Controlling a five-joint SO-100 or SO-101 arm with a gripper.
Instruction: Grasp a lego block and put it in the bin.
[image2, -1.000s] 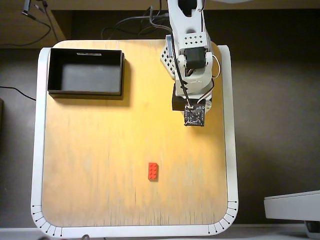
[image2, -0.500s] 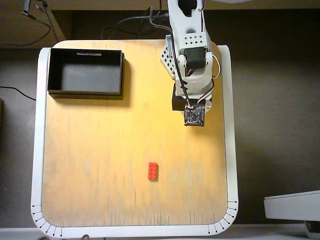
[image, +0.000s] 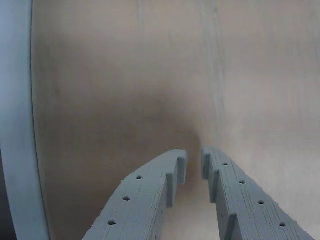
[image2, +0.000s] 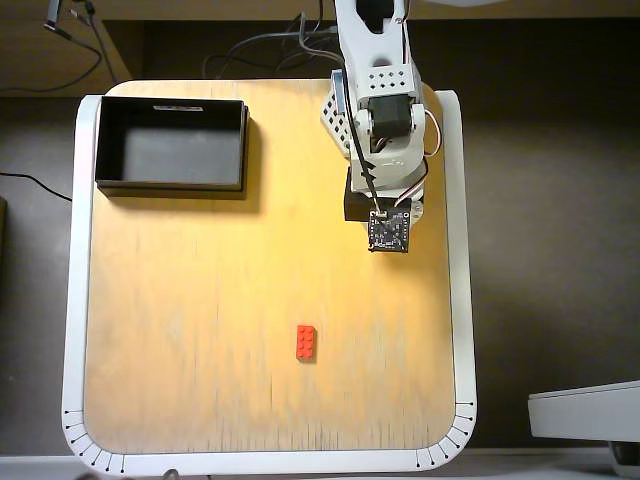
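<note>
The red lego block (image2: 306, 342) lies flat on the wooden table, in the lower middle of the overhead view. The black bin (image2: 172, 185) stands at the table's upper left and holds nothing. My arm (image2: 380, 150) is folded at the table's upper right, far from both, and its wrist camera hides the gripper from above. In the wrist view my gripper (image: 194, 160) has its grey fingers almost together, with only a narrow slit and nothing between them. It hangs over bare wood. Neither block nor bin shows in the wrist view.
The table has a white raised rim (image2: 75, 300), which also shows at the left of the wrist view (image: 17, 150). Cables (image2: 260, 60) lie behind the table. A grey device corner (image2: 585, 410) sits off the table at the lower right.
</note>
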